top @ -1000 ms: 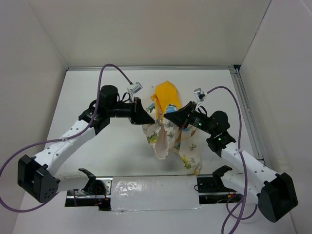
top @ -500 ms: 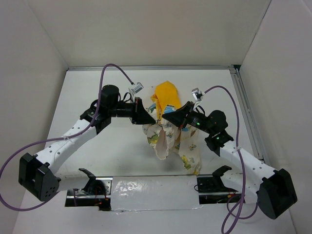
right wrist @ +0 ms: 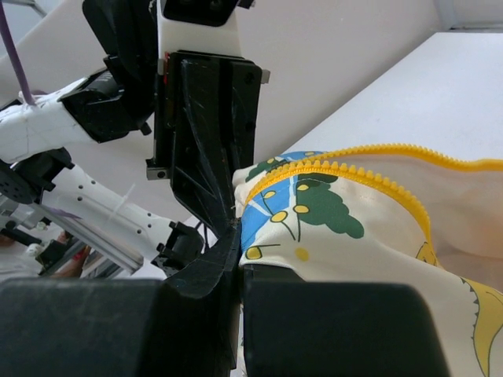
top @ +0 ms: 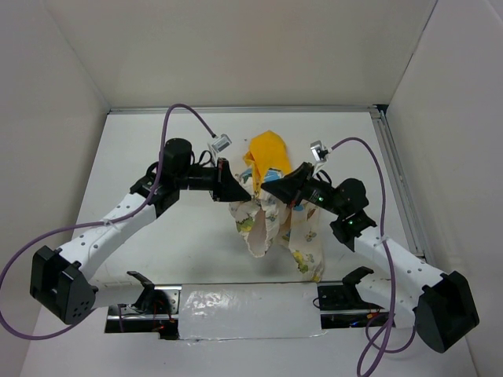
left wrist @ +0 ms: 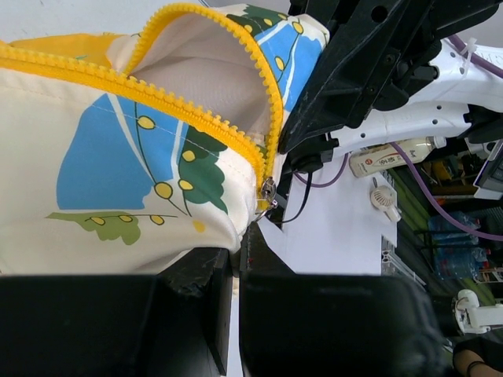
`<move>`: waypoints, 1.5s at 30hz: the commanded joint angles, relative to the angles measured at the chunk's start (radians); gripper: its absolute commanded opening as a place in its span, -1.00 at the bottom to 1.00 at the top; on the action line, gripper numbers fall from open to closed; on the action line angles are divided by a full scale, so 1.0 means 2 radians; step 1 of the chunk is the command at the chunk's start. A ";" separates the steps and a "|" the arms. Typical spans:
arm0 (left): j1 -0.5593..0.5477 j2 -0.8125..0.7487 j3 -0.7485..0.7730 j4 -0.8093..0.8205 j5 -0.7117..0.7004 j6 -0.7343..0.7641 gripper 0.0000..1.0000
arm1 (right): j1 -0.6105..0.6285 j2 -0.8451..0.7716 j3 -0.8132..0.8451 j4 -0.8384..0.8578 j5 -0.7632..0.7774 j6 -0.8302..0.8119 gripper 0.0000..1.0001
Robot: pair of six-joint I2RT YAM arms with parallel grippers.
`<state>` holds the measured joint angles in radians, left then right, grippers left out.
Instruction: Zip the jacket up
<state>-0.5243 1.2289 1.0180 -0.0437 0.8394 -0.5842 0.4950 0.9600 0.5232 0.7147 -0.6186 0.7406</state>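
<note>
The jacket (top: 275, 224) is cream-white with cartoon prints and hangs in the air between my two grippers, its yellow-orange hood (top: 267, 151) behind them. My left gripper (top: 242, 191) is shut on the jacket's fabric (left wrist: 141, 165) just below the metal zipper slider (left wrist: 268, 191). The yellow zipper teeth (left wrist: 196, 118) stand parted above the slider. My right gripper (top: 269, 188) is shut on the facing edge of the jacket (right wrist: 338, 212), fingertip to fingertip with the left one. The right gripper's fingers (left wrist: 354, 71) show in the left wrist view, and the left gripper's fingers (right wrist: 208, 126) show in the right wrist view.
White walls (top: 71, 94) close in the white table (top: 173, 236) on three sides. A metal rail (top: 397, 181) runs along the right edge. A foil-covered strip (top: 236, 308) lies at the near edge between the arm bases. Purple cables (top: 185, 110) loop over both arms.
Both grippers stay shut on the jacket at the same spot. The arms have shifted only very slightly.
</note>
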 commanded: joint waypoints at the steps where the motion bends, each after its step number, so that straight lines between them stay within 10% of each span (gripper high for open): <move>1: -0.002 -0.010 -0.004 0.038 0.020 -0.007 -1.00 | 0.005 0.007 0.010 0.073 -0.005 0.012 -1.00; 25: -0.005 -0.011 -0.038 0.090 0.220 -0.004 -1.00 | 0.004 0.007 0.019 0.084 -0.022 -0.047 -1.00; 45: -0.070 0.011 -0.068 -0.051 0.098 0.062 -1.00 | -0.030 0.010 0.072 0.056 0.017 0.006 -1.00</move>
<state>-0.6201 1.2293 0.9382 -0.0040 0.9752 -0.4831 0.4786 0.9897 0.5465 0.6971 -0.7464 0.7364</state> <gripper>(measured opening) 0.146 0.020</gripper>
